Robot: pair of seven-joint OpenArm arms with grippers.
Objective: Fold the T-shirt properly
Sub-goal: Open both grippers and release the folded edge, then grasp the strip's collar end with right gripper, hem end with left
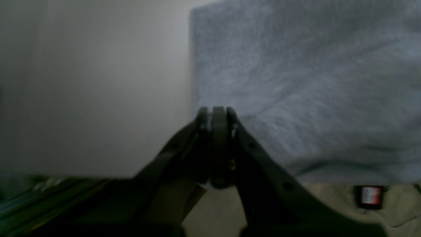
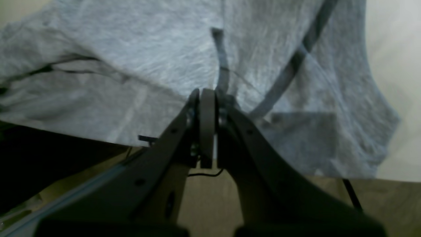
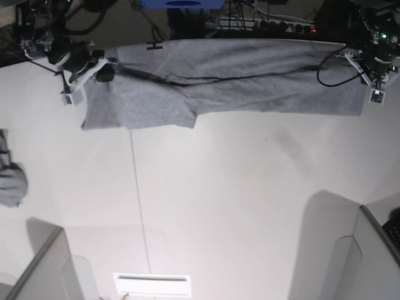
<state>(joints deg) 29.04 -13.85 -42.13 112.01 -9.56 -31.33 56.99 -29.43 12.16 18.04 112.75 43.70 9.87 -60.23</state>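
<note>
Grey T-shirt [image 3: 250, 94] lies as a long strip along the table's [image 3: 206, 187] far edge. To fold neatly, smooth its ridges, then pinch just the end layer. Both left fingers [image 1: 217, 113] and right fingers [image 2: 205, 95] are closed, any pinched cloth unclear. No container shows.

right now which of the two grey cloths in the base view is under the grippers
The large T-shirt stretched along the table's far edge, both grippers over its ends; the other, a much smaller crumpled cloth, lies at that view's left edge.
</note>
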